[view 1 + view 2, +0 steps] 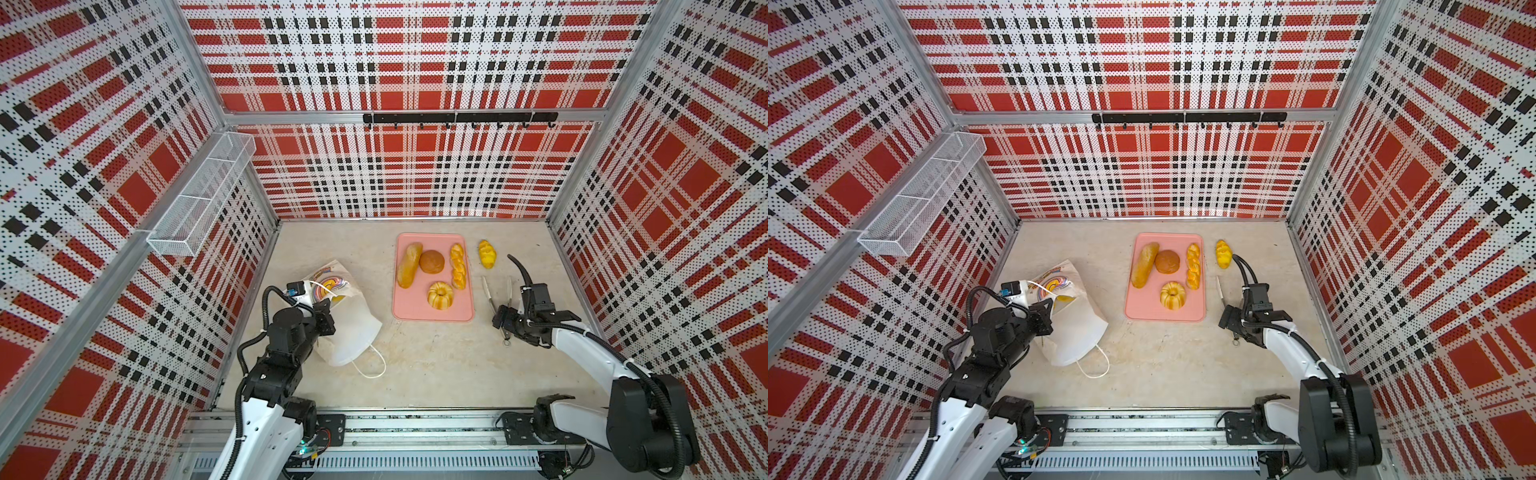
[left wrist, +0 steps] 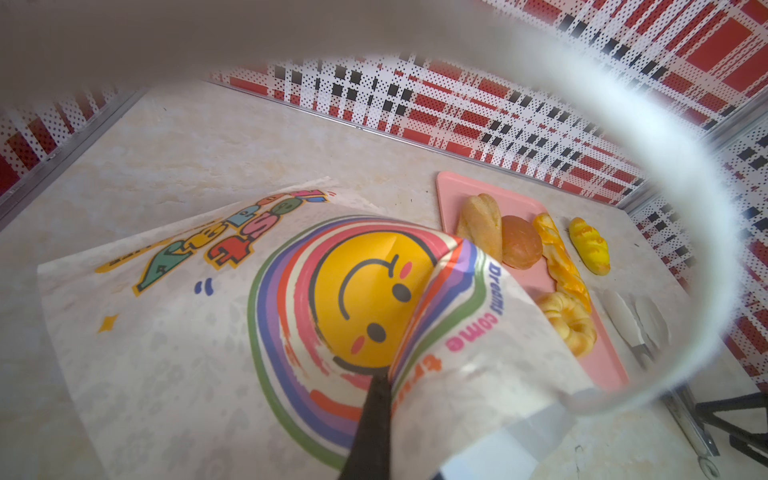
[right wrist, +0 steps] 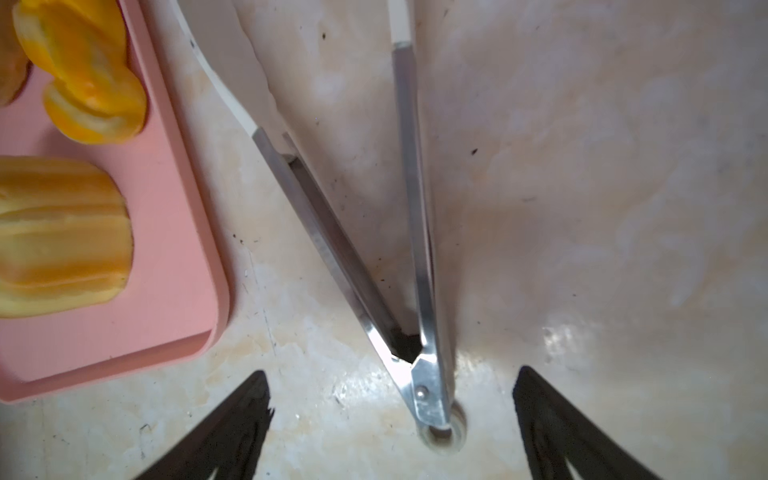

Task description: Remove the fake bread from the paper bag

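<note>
Five fake breads (image 1: 432, 262) lie out; left tool (image 1: 330, 305) clamps the paper bag (image 1: 353, 330), apparently to steady it; right tool (image 3: 390, 390) gapes, empty, over tongs (image 3: 328, 237) on the desk (image 1: 415, 365).

Bare tabletop (image 1: 436, 365) lies open on the near side of the pink tray (image 1: 415, 309), and a clear lane separates the tray from the slumped paper bag (image 1: 353, 328) to its left. On the tray's right, splayed tongs (image 1: 487, 291) and a yellow roll (image 1: 487, 254) block the gap.
</note>
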